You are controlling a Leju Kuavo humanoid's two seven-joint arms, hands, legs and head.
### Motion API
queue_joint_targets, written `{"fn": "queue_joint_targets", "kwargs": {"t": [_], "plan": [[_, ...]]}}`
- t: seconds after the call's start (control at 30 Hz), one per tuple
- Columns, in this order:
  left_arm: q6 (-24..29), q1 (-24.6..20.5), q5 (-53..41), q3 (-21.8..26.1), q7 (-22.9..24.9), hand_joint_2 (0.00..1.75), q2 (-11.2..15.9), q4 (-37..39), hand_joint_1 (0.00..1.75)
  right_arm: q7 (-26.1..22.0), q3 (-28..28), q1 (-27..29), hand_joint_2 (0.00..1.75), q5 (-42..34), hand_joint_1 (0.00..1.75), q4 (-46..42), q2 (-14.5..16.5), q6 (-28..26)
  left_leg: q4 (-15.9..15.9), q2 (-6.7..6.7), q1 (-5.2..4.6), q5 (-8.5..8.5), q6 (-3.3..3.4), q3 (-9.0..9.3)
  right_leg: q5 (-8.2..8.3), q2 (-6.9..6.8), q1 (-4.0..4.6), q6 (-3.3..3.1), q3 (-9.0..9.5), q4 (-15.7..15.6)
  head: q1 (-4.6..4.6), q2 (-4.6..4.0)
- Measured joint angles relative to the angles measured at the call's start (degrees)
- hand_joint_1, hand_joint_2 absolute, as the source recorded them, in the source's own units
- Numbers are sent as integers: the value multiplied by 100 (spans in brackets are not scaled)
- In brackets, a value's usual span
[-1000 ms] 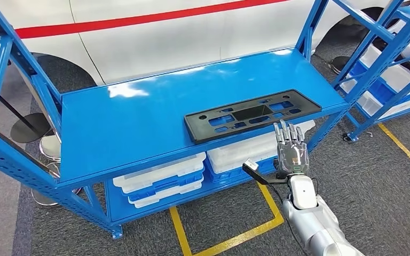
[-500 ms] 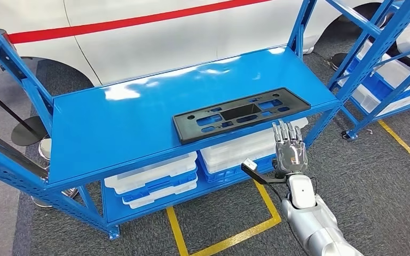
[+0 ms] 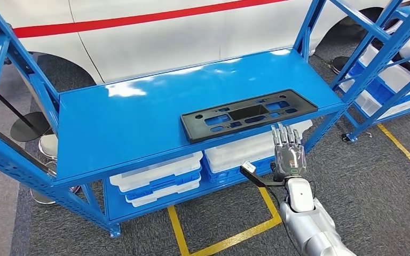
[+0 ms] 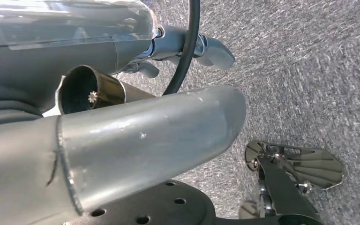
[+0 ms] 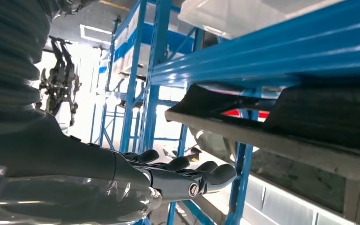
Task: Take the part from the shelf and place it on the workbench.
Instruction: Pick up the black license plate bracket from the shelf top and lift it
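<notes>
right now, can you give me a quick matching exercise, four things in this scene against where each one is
Things:
1. black part
2. white bins
3. right hand
4. yellow tape

Places:
A. on the grey floor
B. lower shelf level
C. flat on the blue shelf top
D. raised just in front of the shelf edge, fingers spread, holding nothing

Pairs: 1-C, 2-B, 3-D, 4-A

Bare blue shelf (image 3: 128,122) left of black part (image 3: 248,114), upright post (image 3: 308,26) behind, right hand (image 3: 289,152) just in front of shelf edge
</notes>
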Motion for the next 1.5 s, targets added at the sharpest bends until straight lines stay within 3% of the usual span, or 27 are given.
{"fn": "queue_joint_targets", "kwargs": {"t": [0.07,0.17,0.3,0.6,0.87,1.1,1.5], "plan": [[7,-3,-1,4,-50,0,-1,0,0,1,-65,112,175,-21,0,-156,-49,0,-3,-7,-10,2,-60,-3,97,3,36,-61,185,-410,-1,0],[-2,5,-21,9,-190,0,2,0,0,4,-186,395,175,-41,0,-456,-156,0,-8,-7,-10,-12,-160,1,104,3,50,-151,201,-457,-3,0],[-80,-11,-134,5,-185,0,9,0,0,5,-465,986,175,-52,0,-1035,-359,0,-64,1,-1,-23,-55,72,78,5,76,-169,262,-492,-3,0],[-290,18,-521,-219,510,0,-111,0,0,-446,-1882,3130,175,-96,0,-2914,-615,37,-89,-2,19,-53,-133,101,31,-12,101,-218,278,-469,-4,0],[-223,-25,-511,-290,523,0,-287,0,0,-698,-2296,3379,175,161,0,-3615,-600,68,-87,29,7,-56,-153,109,36,16,100,-208,280,-469,-4,0],[-149,-33,-331,-282,404,0,-339,0,0,-788,-2039,3250,175,248,0,-4000,-615,7,-82,28,-3,-52,-156,108,43,16,97,-199,283,-468,-4,0],[-58,-34,-213,-181,332,0,-374,0,0,-328,-214,2725,175,260,0,-4424,-858,4,-79,27,-3,-48,-158,109,43,15,98,-198,284,-468,-4,0]]}}
